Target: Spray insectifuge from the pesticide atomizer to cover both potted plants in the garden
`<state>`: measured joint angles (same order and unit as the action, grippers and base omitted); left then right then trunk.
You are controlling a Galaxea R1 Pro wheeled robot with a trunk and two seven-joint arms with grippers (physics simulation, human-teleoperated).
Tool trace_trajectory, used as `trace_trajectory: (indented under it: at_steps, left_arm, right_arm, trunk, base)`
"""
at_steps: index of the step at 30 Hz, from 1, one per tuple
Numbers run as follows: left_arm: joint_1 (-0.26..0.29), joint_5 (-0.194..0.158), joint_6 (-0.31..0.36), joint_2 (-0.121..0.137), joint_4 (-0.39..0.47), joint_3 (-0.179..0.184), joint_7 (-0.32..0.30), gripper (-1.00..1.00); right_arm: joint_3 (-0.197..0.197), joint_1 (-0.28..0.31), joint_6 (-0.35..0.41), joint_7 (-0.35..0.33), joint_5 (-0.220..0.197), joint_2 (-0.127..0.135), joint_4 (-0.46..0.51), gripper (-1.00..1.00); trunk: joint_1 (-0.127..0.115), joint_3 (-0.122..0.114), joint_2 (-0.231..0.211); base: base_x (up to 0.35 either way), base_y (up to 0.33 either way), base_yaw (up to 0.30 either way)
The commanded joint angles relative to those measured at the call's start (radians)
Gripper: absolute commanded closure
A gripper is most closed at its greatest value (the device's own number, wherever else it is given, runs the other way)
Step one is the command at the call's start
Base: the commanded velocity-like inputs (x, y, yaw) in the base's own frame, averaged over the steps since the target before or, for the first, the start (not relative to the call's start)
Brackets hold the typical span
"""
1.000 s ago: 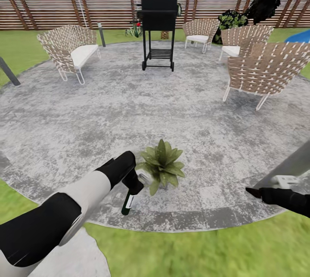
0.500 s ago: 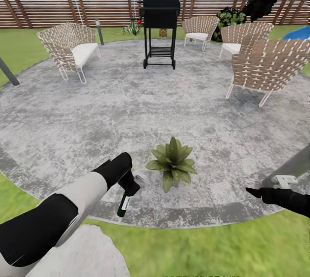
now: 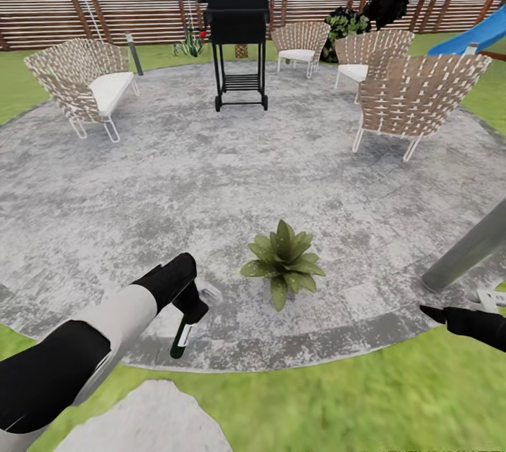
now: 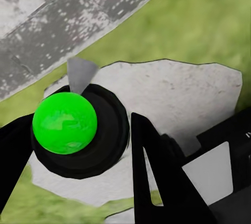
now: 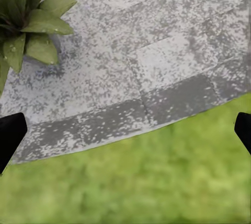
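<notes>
Spray bottle (image 3: 181, 337) hangs pinched in the left claw (image 3: 188, 303), lower left of frame, nozzle beside the potted plant (image 3: 283, 262) at centre. Best bet: aim the nozzle squarely over the leaves before squeezing. Right claw (image 3: 430, 312) spread, holding nothing.

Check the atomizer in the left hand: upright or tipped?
Roughly upright, slightly tilted. The atomizer hangs base-down from the left hand, trigger head at the top, over the patio edge.
</notes>
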<state>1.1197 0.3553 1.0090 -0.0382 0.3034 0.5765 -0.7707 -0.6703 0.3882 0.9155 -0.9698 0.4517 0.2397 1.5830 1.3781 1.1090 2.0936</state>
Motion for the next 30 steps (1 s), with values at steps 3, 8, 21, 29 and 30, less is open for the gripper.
trace_trajectory:
  at_steps: [3,8,21,29,30]
  left_arm:
    - [0.000,0.010,0.002,0.001,0.003,0.000,-0.010,1.00]
    - [0.000,0.009,0.002,0.001,0.005,-0.001,-0.011,1.00]
    - [0.000,0.006,0.001,-0.008,0.009,0.003,-0.013,1.00]
    - [-0.061,0.004,0.000,-0.012,0.011,0.001,-0.011,1.00]
    - [-0.063,0.004,0.000,-0.012,0.012,0.000,-0.011,1.00]
  right_arm:
    - [-0.005,0.001,0.005,-0.010,0.008,0.001,0.002,-1.00]
    - [-0.007,0.001,0.005,-0.010,0.008,0.001,0.002,-1.00]
    - [-0.079,-0.002,0.012,-0.072,0.007,-0.001,0.000,-1.00]
    - [-0.087,-0.002,0.005,-0.110,0.010,0.000,-0.001,-1.00]
    - [-0.087,-0.002,0.005,-0.110,0.011,0.001,-0.001,-1.00]
  trunk:
    - [0.000,0.001,0.000]
    - [0.000,0.001,0.000]
    - [0.000,0.001,0.000]
    - [0.000,0.001,0.000]
    - [0.000,0.001,0.000]
  base:
    - [0.000,0.309,-0.027]
    - [0.000,0.309,-0.162]
    - [0.067,0.274,-0.265]
    - [0.040,0.059,-0.271]
    - [0.116,0.193,-0.271]
